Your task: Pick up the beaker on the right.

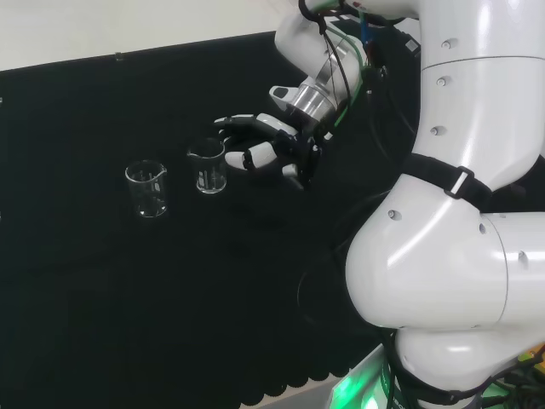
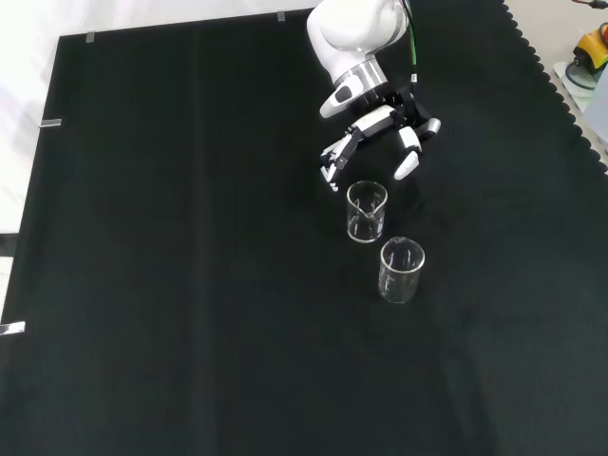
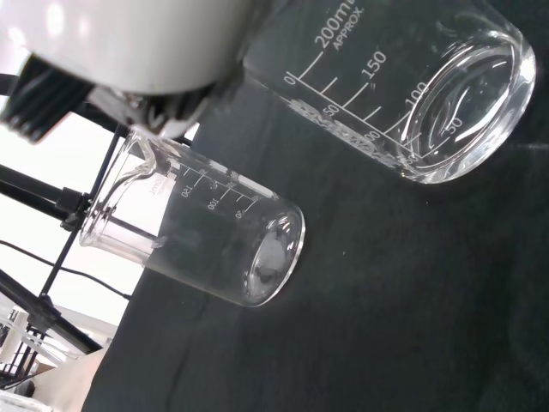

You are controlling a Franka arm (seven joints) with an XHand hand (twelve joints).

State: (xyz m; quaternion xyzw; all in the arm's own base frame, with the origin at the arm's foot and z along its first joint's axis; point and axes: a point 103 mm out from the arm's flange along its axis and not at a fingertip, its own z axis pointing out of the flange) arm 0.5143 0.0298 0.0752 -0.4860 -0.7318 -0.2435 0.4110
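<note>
On the counter, the hand hovered by the nearer beaker, fingers spread, seemingly not touching; another beaker stood beside.

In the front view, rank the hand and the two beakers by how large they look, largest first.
1. The hand, spread wider than either beaker.
2 and 3. The beaker nearer the hand and the farther beaker look alike in size; no ranking between them.

It was a lab: two graduated glass beakers stood on a black-draped tabletop beside a white robot arm.
</note>
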